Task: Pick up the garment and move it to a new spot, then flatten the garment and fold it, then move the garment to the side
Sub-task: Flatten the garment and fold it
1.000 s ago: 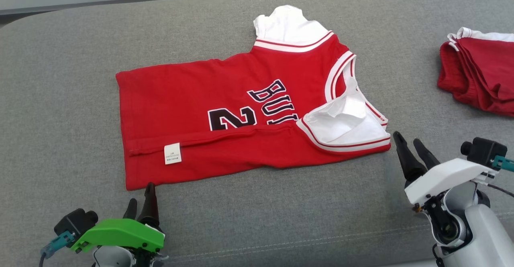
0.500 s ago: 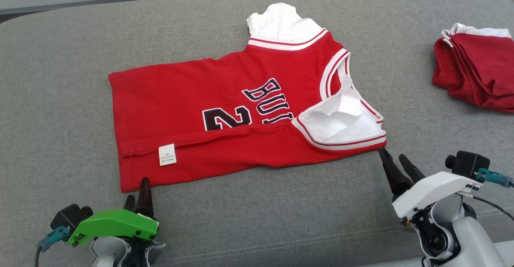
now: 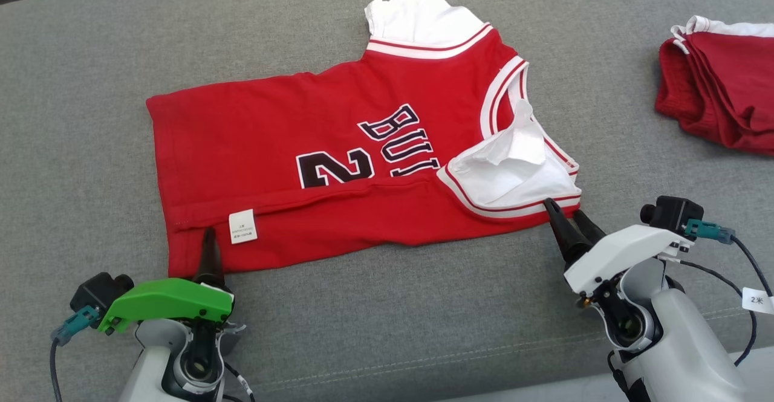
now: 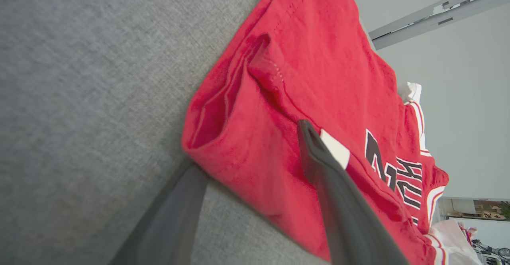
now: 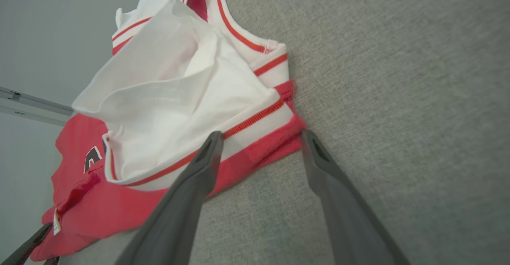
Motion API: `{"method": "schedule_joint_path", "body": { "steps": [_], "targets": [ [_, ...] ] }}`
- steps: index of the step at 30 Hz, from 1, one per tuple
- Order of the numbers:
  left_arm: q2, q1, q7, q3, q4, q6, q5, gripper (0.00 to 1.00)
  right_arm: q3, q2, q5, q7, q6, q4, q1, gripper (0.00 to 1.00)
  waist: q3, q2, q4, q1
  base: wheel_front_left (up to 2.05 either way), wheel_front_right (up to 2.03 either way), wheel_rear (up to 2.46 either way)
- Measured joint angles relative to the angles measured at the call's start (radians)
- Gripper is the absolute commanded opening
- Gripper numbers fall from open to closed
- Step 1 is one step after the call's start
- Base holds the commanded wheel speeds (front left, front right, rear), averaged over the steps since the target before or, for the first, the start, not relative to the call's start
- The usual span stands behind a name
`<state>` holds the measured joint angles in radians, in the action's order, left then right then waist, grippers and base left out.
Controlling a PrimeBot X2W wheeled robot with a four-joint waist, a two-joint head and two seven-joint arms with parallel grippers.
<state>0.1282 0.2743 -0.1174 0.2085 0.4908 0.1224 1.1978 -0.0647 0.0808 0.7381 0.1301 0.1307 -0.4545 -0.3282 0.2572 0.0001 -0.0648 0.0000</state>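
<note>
Grey cushion (image 3: 387, 317): a broad, woven grey surface with everything lying on it.
Jersey (image 3: 272, 148): the red garment lies roughly in the middle of the cushion. It is spread mostly flat, its hem toward the robot's left and its neck toward the right. The near edge is folded over, cutting across the black number and lettering, and a white sleeve lining bulges open at the near right corner.
Second red garment (image 3: 719, 100): a bunched pile at the far right, well apart from the jersey.
Right gripper (image 5: 261, 134): the fingers are spread and hold nothing. One tip lies over the white and red trim at the jersey's near right corner, the other on bare cushion just beside it.
Left gripper (image 4: 247, 147): the fingers are parted and not pinched. One finger (image 4: 318, 157) lies on top of the red cloth at the near hem corner; the other runs beneath that edge.
White label (image 3: 242, 226): a small tag on the folded hem, just beside the left gripper's upper finger.
</note>
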Motion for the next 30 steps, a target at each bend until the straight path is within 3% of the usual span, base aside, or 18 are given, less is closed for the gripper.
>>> {"method": "schedule_joint_path", "body": {
  "steps": [1,9,11,12,13,14,19,30],
  "targets": [
    [-0.002,0.006,-0.004,0.001,0.005,-0.004,0.000,0.48,-0.003,0.000,0.000,-0.005,0.000,-0.023,-0.012,1.00,0.004,-0.0001,0.002,0.0000,0.00,0.00,0.00],
    [-0.026,0.034,-0.049,0.008,0.048,-0.056,-0.001,0.00,-0.011,0.006,0.058,-0.041,0.001,-0.105,-0.066,1.00,0.020,-0.0001,0.031,0.0000,0.00,0.00,0.00],
    [-0.029,0.040,-0.058,0.008,0.059,-0.064,-0.001,0.00,-0.012,0.008,0.081,-0.051,0.002,-0.120,-0.076,1.00,0.021,-0.0001,0.035,0.0000,0.00,0.00,0.00],
    [-0.029,0.040,-0.058,0.008,0.059,-0.064,-0.001,0.00,-0.012,0.008,0.081,-0.051,0.002,-0.120,-0.076,0.90,0.021,-0.0001,0.035,0.0000,0.00,0.00,0.00],
    [-0.031,0.042,-0.061,0.008,0.064,-0.069,-0.001,0.00,-0.015,0.009,0.094,-0.054,0.002,-0.126,-0.081,0.62,0.022,0.0000,0.036,0.0000,0.00,0.00,0.00],
    [-0.032,0.044,-0.066,0.008,0.068,-0.073,-0.001,0.00,-0.021,0.012,0.103,-0.059,0.001,-0.132,-0.089,0.45,0.022,-0.0001,0.037,0.0000,0.00,0.00,0.00],
    [-0.040,0.054,-0.083,0.010,0.090,-0.093,-0.003,0.00,-0.058,0.037,0.141,-0.080,0.001,-0.150,-0.107,0.00,0.025,0.0000,0.041,0.0000,0.00,0.00,0.00],
    [-0.043,0.057,-0.113,0.002,0.119,-0.124,-0.013,0.00,-0.146,0.082,0.211,-0.121,0.001,-0.139,-0.107,0.00,0.019,0.0000,0.031,0.0000,0.00,0.00,0.00]
  ]
}}
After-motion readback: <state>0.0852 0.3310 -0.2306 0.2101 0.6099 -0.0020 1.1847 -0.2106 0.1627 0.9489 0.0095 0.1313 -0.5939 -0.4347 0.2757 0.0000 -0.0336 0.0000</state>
